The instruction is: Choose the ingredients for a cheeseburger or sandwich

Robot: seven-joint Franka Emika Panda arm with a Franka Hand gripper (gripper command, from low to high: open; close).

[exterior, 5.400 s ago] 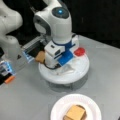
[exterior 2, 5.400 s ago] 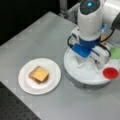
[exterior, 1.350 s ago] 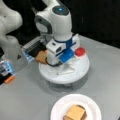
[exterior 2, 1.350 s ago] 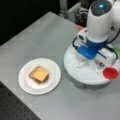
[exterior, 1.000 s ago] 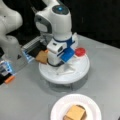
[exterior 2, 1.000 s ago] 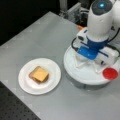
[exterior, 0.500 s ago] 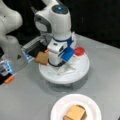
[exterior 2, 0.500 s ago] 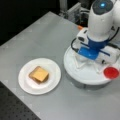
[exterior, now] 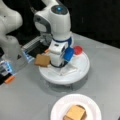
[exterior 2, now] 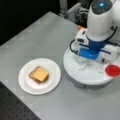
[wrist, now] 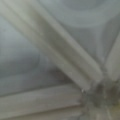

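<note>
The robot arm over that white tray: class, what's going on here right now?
A Franka arm is bent low over the white divided tray, its gripper down among the dividers and hidden behind the wrist. A brown bread square sits at the tray's edge and a red disc at its far side. On the paper plate, a small stack topped by a cheese square is already started.

Jaws hidden behind the arm's wrist over the divided tray (exterior: 77,72), wrist view a blur of white dividers (wrist: 62,62).
</note>
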